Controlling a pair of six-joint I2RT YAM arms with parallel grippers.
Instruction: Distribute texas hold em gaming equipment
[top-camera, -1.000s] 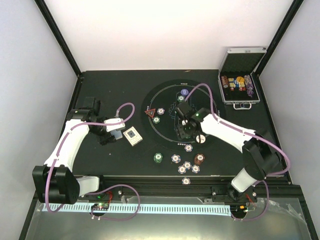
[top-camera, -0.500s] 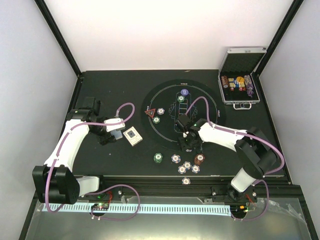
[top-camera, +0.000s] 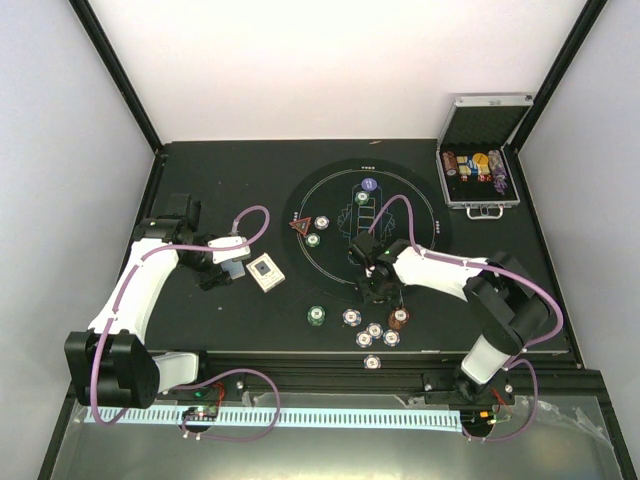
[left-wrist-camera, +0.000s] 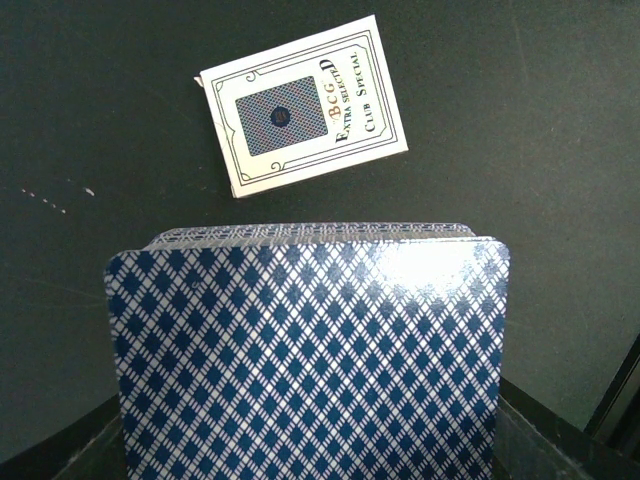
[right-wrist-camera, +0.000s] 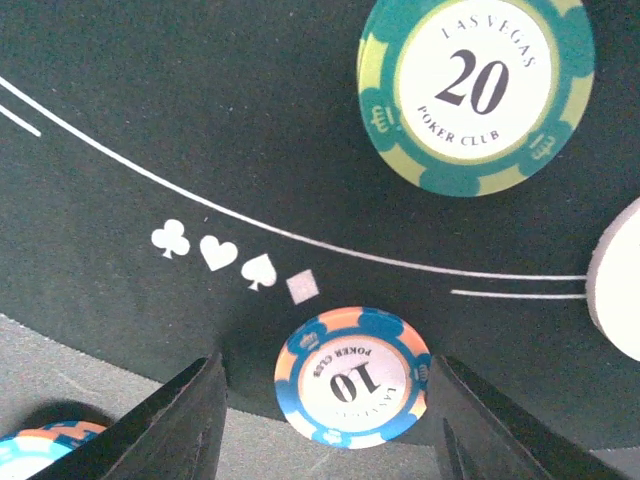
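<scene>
The left claw pinches blue-checked cards. The right claw, spread, flanks a blue-orange chip. The case at two o'clock holds chip rolls.

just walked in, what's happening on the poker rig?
The left gripper is shut on a deck of cards, held beside the card box on the table's left. The right gripper is down at the round mat, jaws open on either side of a blue-and-orange 10 chip, not gripping it yet. A green 20 chip lies just beyond, and more chips sit near the mat's front edge.
</scene>
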